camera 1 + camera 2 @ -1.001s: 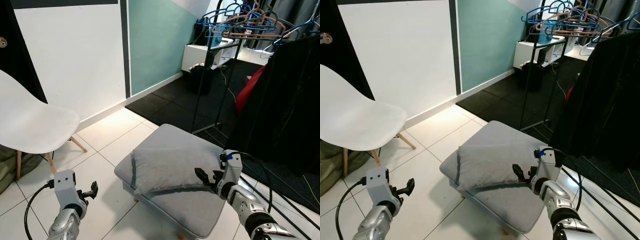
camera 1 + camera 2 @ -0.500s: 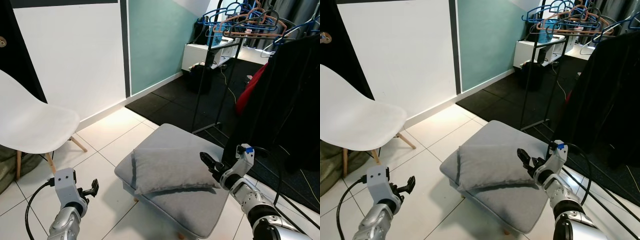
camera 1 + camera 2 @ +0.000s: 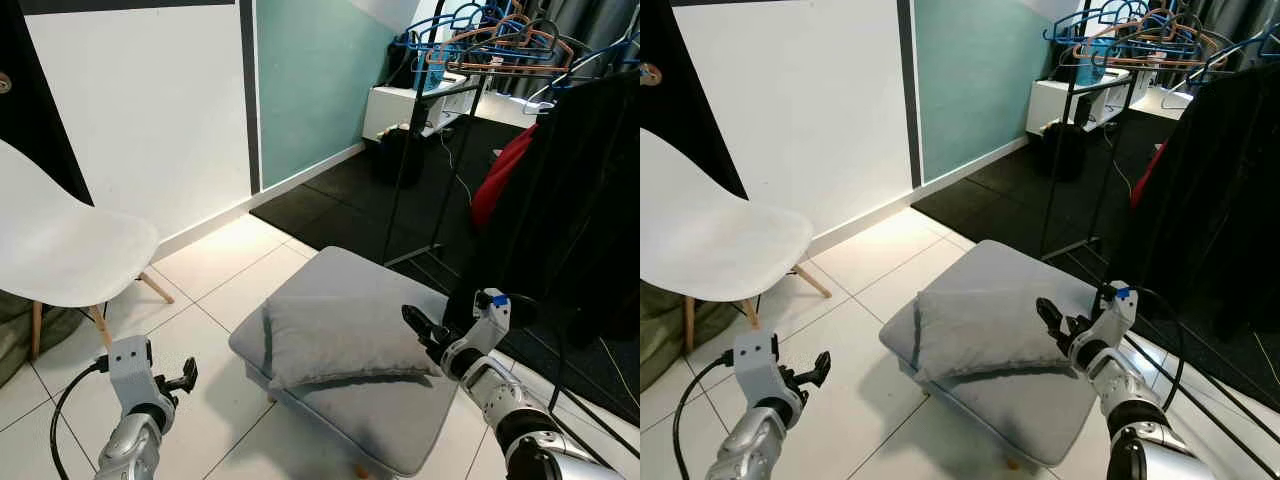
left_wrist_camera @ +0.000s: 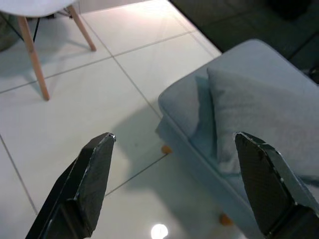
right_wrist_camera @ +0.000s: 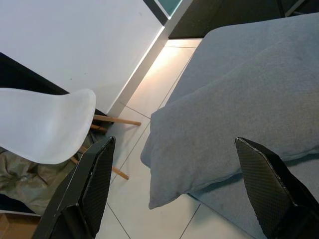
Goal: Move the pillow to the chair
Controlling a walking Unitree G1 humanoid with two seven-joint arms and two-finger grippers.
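A grey pillow (image 3: 340, 340) lies flat on a grey padded stool (image 3: 385, 415) in front of me. The white plastic chair (image 3: 60, 250) with wooden legs stands at the left, by the white wall. My right gripper (image 3: 420, 328) is open, hovering just above the pillow's right edge without touching it; its wrist view looks down on the pillow (image 5: 239, 129) and the chair (image 5: 42, 124). My left gripper (image 3: 185, 375) is open and hangs high over the floor tiles, left of the stool; its wrist view takes in the stool (image 4: 199, 134) and a chair leg (image 4: 32, 55).
A black clothes rack (image 3: 440, 150) with hangers and dark garments (image 3: 570, 200) stands close behind the stool on the right. A white cabinet (image 3: 400, 105) sits further back on black flooring. White tiles (image 3: 215, 260) lie open between stool and chair.
In the past second my right gripper has lifted off the pillow's front right part and moved up and to the right, to its right edge. The left arm stays still.
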